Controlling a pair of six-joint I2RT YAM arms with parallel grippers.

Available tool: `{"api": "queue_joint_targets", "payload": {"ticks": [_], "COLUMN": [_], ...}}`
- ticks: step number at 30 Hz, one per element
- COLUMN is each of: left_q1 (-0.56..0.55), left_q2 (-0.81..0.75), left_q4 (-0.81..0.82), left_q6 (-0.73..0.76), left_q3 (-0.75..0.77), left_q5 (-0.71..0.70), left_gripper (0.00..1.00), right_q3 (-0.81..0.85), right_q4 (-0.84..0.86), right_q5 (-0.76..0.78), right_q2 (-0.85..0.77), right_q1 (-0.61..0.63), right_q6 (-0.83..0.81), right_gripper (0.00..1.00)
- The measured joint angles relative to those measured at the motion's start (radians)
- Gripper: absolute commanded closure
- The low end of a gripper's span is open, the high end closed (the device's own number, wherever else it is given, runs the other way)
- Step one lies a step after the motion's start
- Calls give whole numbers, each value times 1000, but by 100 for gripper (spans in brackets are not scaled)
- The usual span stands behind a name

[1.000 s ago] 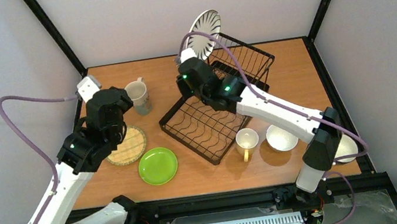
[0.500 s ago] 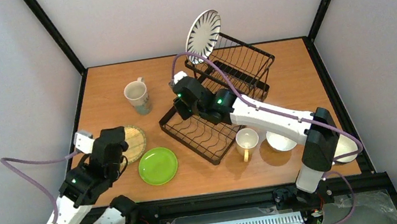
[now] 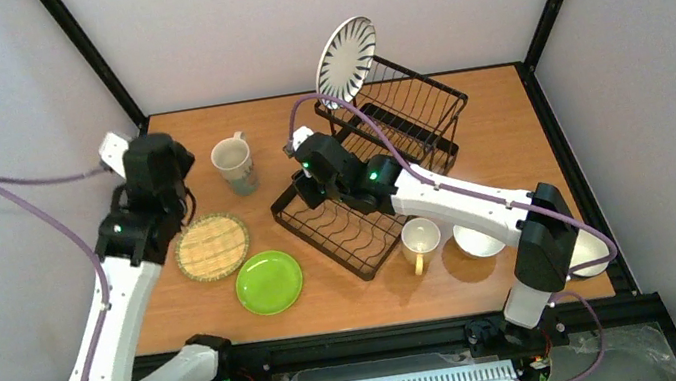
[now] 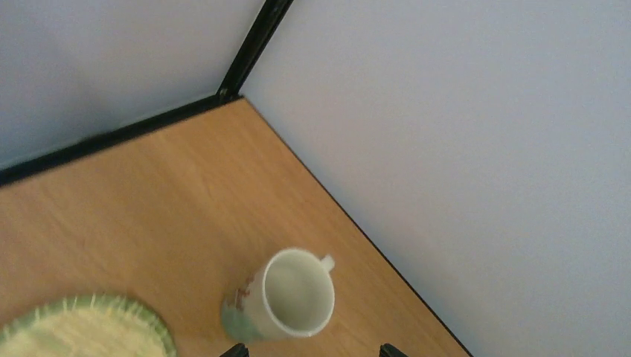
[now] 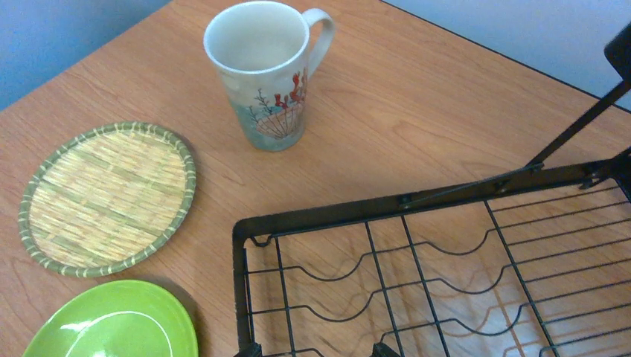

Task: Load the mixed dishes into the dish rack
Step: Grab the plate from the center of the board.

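Only the striped plate [image 3: 346, 56] stands at the dish rack [image 3: 349, 221]'s far end; floral mug [image 3: 235, 163], bamboo plate [image 3: 212, 247], lime-green plate [image 3: 269, 282] and others wait on the worktop [image 3: 506, 125]. Left gripper [image 4: 309, 351] and right gripper [image 5: 314, 351] gape empty.

Shows a black wire dish rack [image 3: 361, 238] on a wooden table [image 3: 505, 115], with a striped plate [image 3: 346, 58] standing on edge at the far-left corner of the basket [image 3: 412, 104]. Left of the tray [image 3: 327, 214]: a pale mug [image 3: 234, 164], a woven bamboo plate [image 3: 212, 247], a lime-green plate [image 3: 269, 282]. By the tray's near-right side: a second mug [image 3: 419, 239] just beside a white bowl [image 3: 479, 233]. Right arm [image 3: 456, 195] over the tray's left corner; left arm [image 3: 122, 294] near the pale mug.
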Motion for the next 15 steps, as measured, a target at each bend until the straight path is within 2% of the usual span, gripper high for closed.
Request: {"api": "queue_joint_targets", "payload": {"ticks": [3,6,11,15], "left_q1": [132,260,562,712], "left_q2": [91,126,130,137], "left_q4": [28,50,97,119], "left_q6": [136,217,270,272], "left_q3": [116,122,-15,-164], "left_q5": [116,243,521,719], "left_gripper": [0,0,0,0], "right_q3": [0,0,0,8], "right_q4": [18,31,47,57], "right_q5": [-12,-23,-53,-79], "right_q2": [0,0,3,25], "right_q1": [0,0,0,0], "right_q6": [-11,-22,-34,-41], "right_gripper": [14,14,14,13]}}
